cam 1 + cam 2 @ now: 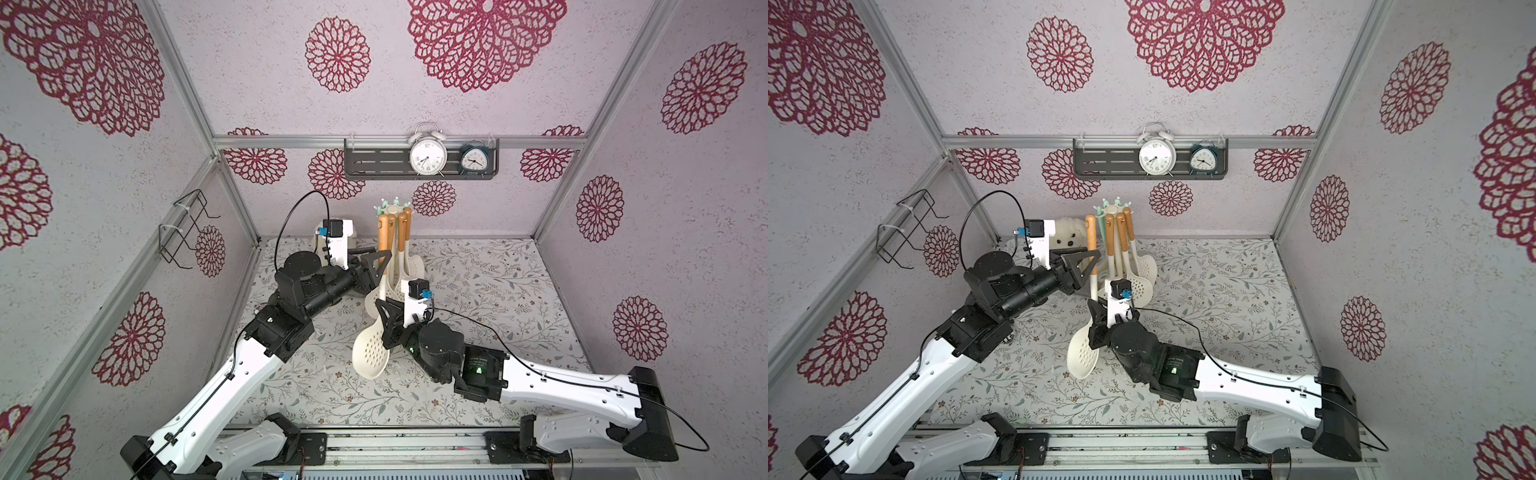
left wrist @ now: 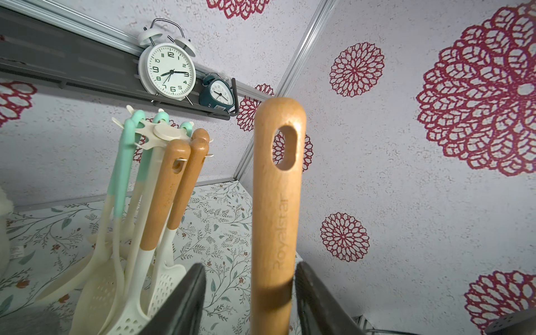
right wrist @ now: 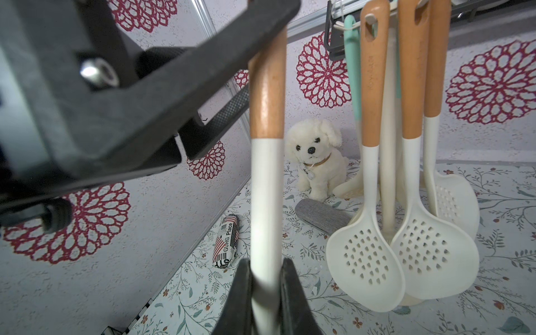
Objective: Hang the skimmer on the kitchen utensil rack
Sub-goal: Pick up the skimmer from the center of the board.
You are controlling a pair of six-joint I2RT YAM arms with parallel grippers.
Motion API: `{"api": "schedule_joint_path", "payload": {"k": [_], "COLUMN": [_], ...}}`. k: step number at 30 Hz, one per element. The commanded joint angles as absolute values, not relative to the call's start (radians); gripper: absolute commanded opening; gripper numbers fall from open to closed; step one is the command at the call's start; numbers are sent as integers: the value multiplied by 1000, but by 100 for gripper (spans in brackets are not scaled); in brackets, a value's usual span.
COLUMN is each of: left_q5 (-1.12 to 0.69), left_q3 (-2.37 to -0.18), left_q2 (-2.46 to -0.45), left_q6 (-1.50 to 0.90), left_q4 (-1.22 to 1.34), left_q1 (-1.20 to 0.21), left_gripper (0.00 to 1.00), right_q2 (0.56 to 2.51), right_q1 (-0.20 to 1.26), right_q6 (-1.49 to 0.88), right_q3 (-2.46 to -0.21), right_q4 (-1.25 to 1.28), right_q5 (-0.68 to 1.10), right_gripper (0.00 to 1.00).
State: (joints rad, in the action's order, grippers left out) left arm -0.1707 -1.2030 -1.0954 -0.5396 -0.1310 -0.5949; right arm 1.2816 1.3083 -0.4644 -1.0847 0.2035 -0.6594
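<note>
Cream perforated skimmer (image 1: 371, 353) with a wooden handle stands roughly upright just beside the tall cream pole utensil rack (image 2: 164, 132), not hooked yet. The right gripper (image 3: 266, 269) pinches its white neck. The left gripper (image 2: 249, 265) straddles the handle, jaws loose. Only 1 real grip, so if right lets go early it probably drops.

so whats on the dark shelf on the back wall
A white alarm clock and a smaller teal alarm clock stand side by side toward the right end of the shelf. The shelf floor behind them is hidden.
</note>
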Motion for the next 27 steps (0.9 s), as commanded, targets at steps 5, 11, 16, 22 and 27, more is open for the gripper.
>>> {"api": "schedule_joint_path", "payload": {"k": [5, 11, 16, 22, 27], "left_q5": [-166, -145, -134, -132, -188], "left_q3": [-1179, -1170, -1183, -1245, -1319], "left_q2": [-1108, -1103, -1091, -1071, -1077], "left_q6": [-545, -542, -526, -462, -407], "left_q4": [-91, -93, -124, -289, -487], "left_q1": [-618, -625, -624, -614, -579], "left_gripper": [42, 14, 0, 0, 0], "right_q2": [1274, 1269, 1257, 1214, 1127], "right_q1": [1312, 1311, 1304, 1290, 1268], "right_q6": [-462, -470, -474, -385, -319], "right_q3": [-1134, -1125, -1103, -1043, -961], "right_q4": [271, 266, 280, 322, 243], "right_q5": [-683, -684, -675, -602, -588], "right_gripper": [0, 0, 0, 64, 84]}}
